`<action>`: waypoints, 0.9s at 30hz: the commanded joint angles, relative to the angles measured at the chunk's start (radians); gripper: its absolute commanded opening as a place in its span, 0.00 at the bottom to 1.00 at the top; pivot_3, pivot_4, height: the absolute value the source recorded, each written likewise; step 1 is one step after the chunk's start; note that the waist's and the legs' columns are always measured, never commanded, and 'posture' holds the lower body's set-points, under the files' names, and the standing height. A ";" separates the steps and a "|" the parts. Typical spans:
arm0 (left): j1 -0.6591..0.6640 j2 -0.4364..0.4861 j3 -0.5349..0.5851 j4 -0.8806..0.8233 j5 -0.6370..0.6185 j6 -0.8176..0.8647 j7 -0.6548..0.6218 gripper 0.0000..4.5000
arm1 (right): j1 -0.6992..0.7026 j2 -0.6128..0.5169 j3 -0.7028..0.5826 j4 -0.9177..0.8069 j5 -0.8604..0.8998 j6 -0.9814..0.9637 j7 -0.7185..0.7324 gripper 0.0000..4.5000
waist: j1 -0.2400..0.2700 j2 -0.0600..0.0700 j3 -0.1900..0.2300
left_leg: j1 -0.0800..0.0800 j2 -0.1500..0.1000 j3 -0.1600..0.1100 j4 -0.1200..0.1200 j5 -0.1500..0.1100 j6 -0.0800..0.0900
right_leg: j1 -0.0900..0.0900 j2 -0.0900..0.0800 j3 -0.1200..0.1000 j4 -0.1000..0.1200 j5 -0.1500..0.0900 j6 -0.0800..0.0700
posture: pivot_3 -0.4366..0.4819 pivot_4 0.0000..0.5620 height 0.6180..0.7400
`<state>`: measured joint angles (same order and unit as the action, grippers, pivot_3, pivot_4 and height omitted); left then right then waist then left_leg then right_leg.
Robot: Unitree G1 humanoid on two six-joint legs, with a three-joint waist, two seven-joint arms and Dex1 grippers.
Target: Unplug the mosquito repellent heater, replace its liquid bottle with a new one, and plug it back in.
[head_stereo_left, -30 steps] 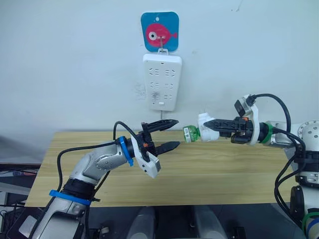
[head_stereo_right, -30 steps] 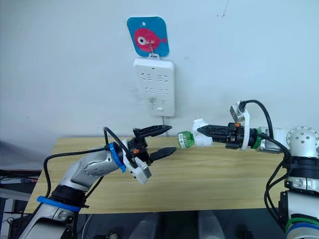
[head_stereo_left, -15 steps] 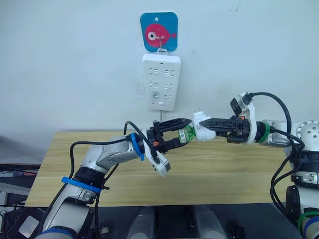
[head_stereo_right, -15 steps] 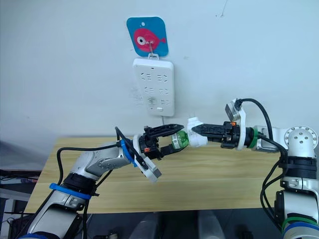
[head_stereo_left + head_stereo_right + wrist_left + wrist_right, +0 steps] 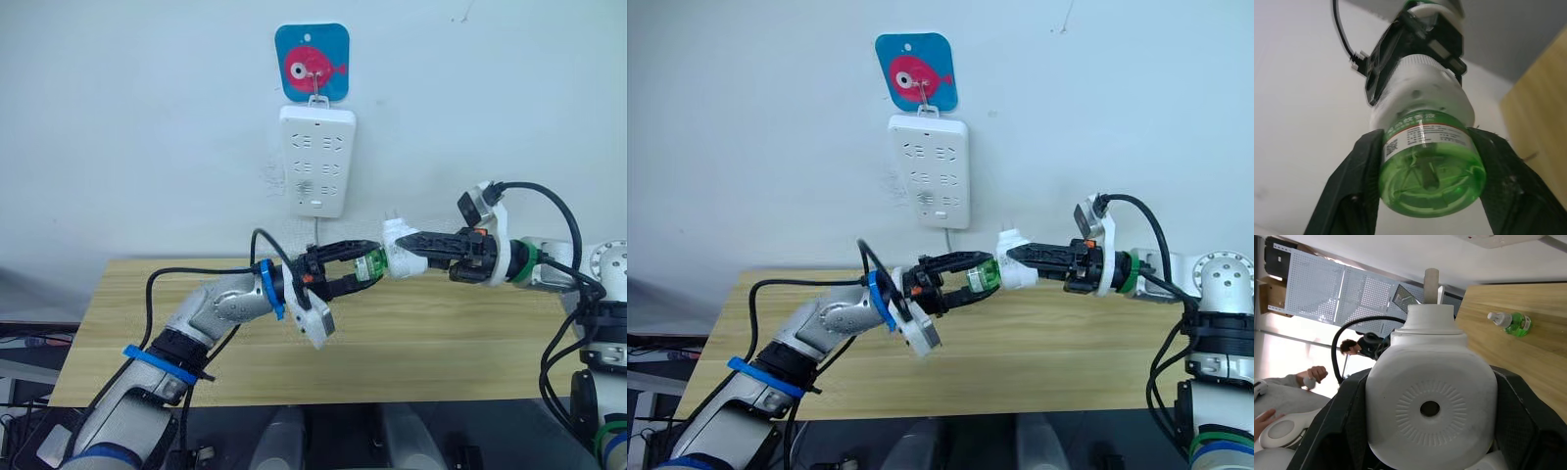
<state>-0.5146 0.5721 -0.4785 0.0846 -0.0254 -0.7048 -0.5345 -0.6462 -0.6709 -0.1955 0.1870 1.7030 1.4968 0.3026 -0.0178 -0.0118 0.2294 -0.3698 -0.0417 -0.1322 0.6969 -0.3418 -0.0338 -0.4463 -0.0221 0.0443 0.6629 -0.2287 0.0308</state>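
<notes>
The heater (image 5: 402, 257) is already unplugged and held in mid-air above the counter (image 5: 431, 343) by the closed right tool (image 5: 419, 242), while the left tool (image 5: 360, 266) clamps its green bottle (image 5: 369, 264), apparently to unscrew it; fitting the spare bottle (image 5: 1510, 323) and replugging remain.

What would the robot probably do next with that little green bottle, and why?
Probably twist the green bottle out. The left gripper is shut on it, the right gripper holds the white heater, already unplugged from the power strip.
</notes>
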 commanded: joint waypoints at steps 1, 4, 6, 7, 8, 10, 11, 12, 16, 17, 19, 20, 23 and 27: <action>-0.004 0.043 0.076 -0.231 -0.722 0.727 -0.168 0.50 | 0.024 -0.035 0.017 -0.078 0.052 0.025 0.043 0.66 | -0.004 0.000 0.000 | -0.001 0.000 -0.001 0.000 0.000 0.000 | 0.000 0.000 0.000 0.000 0.000 0.000 | 0.43 0.38 1.00; -0.008 0.092 0.178 -0.217 -1.253 1.217 -0.094 0.50 | 0.041 -0.054 0.037 -0.112 0.054 0.021 0.064 0.66 | -0.014 0.000 0.000 | -0.002 0.001 -0.007 0.001 0.000 0.000 | 0.000 0.000 -0.001 -0.001 0.000 0.000 | 0.45 0.38 1.00; -0.011 0.091 0.232 -0.116 -1.626 1.451 0.072 0.50 | 0.051 -0.058 0.049 -0.135 0.038 0.013 0.075 0.66 | -0.018 0.001 0.000 | -0.002 0.001 -0.008 0.001 0.000 0.000 | 0.000 0.001 -0.002 0.000 0.000 0.000 | 0.45 0.37 1.00; -0.004 0.092 0.247 -0.089 -1.712 1.515 0.105 0.50 | 0.054 -0.059 0.053 -0.139 0.036 0.007 0.077 0.66 | -0.020 0.000 0.000 | -0.002 0.001 -0.008 0.001 0.000 0.000 | 0.000 0.001 -0.003 0.000 0.000 0.000 | 0.45 0.37 1.00; 0.013 0.098 0.255 -0.083 -1.773 1.564 0.114 0.50 | 0.055 -0.061 0.057 -0.142 0.037 0.002 0.079 0.66 | -0.024 0.000 0.000 | -0.001 0.001 -0.007 0.001 0.000 0.000 | -0.001 0.002 -0.005 0.000 0.000 0.000 | 0.45 0.37 1.00; 0.054 0.112 0.267 -0.097 -1.843 1.648 0.129 0.50 | 0.056 -0.065 0.064 -0.144 0.042 -0.008 0.081 0.66 | -0.032 0.000 0.000 | 0.000 0.001 -0.003 0.001 0.000 0.000 | -0.001 0.003 -0.003 0.001 -0.001 0.001 | 0.45 0.36 1.00; 0.071 0.112 0.276 -0.102 -1.867 1.676 0.144 0.50 | 0.057 -0.068 0.067 -0.145 0.043 -0.013 0.082 0.66 | -0.035 0.000 0.000 | 0.000 0.001 -0.003 0.001 0.002 -0.003 | -0.001 0.003 -0.003 0.001 -0.001 0.001 | 0.45 0.36 1.00; 0.085 0.110 0.285 -0.105 -1.895 1.695 0.171 0.50 | 0.058 -0.070 0.070 -0.145 0.042 -0.020 0.081 0.66 | -0.035 0.000 0.000 | 0.000 0.001 -0.002 0.001 0.002 -0.004 | 0.000 0.003 -0.003 0.001 -0.001 0.001 | 0.45 0.36 1.00; 0.140 0.103 0.327 -0.148 -1.944 1.736 0.234 0.50 | 0.061 -0.087 0.069 -0.122 0.034 -0.037 0.083 0.66 | -0.033 0.001 0.000 | 0.001 0.000 -0.002 0.001 0.003 -0.004 | 0.000 0.003 -0.002 0.001 -0.001 0.001 | 0.45 0.36 1.00; 0.155 0.101 0.339 -0.157 -1.947 1.745 0.244 0.50 | 0.061 -0.093 0.069 -0.118 0.034 -0.037 0.088 0.66 | -0.031 0.000 0.000 | 0.001 0.000 -0.001 0.001 0.003 -0.004 | 0.000 0.003 -0.001 0.001 -0.001 0.001 | 0.45 0.36 1.00; 0.182 0.096 0.360 -0.171 -1.947 1.759 0.260 0.50 | 0.061 -0.100 0.071 -0.114 0.037 -0.041 0.091 0.66 | -0.029 0.001 0.000 | 0.001 0.000 -0.001 0.001 0.003 -0.004 | 0.000 0.003 -0.001 0.000 -0.001 0.001 | 0.45 0.36 1.00; 0.191 0.093 0.367 -0.174 -1.947 1.760 0.274 0.50 | 0.062 -0.102 0.073 -0.115 0.039 -0.043 0.091 0.66 | -0.028 0.001 0.000 | 0.001 0.000 -0.001 0.001 0.003 -0.004 | 0.000 0.003 -0.001 0.000 -0.001 0.001 | 0.45 0.36 1.00; 0.196 0.073 0.386 -0.173 -1.931 1.761 0.296 0.50 | 0.059 -0.099 0.079 -0.115 0.046 -0.047 0.089 0.66 | -0.020 0.001 0.000 | 0.001 0.000 0.000 0.001 0.003 -0.004 | 0.000 0.002 -0.001 0.000 -0.001 0.001 | 0.45 0.36 1.00; 0.213 0.092 0.411 -0.204 -1.904 1.806 0.258 0.50 | 0.047 -0.104 0.068 -0.076 0.016 -0.057 0.080 0.66 | -0.015 0.001 0.000 | 0.001 0.000 0.000 0.001 0.003 -0.004 | 0.000 0.002 0.000 0.000 -0.001 0.001 | 0.46 0.36 1.00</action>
<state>-0.3112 0.6482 -0.1048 -0.0663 -1.9290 1.0739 -0.2432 -0.5813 -0.7655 -0.0981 0.0995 1.7091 1.4518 0.3716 -0.0333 -0.0113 0.2293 -0.3684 -0.0420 -0.1317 0.6976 -0.3393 -0.0381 -0.4460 -0.0200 0.0442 0.6631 -0.2294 0.0314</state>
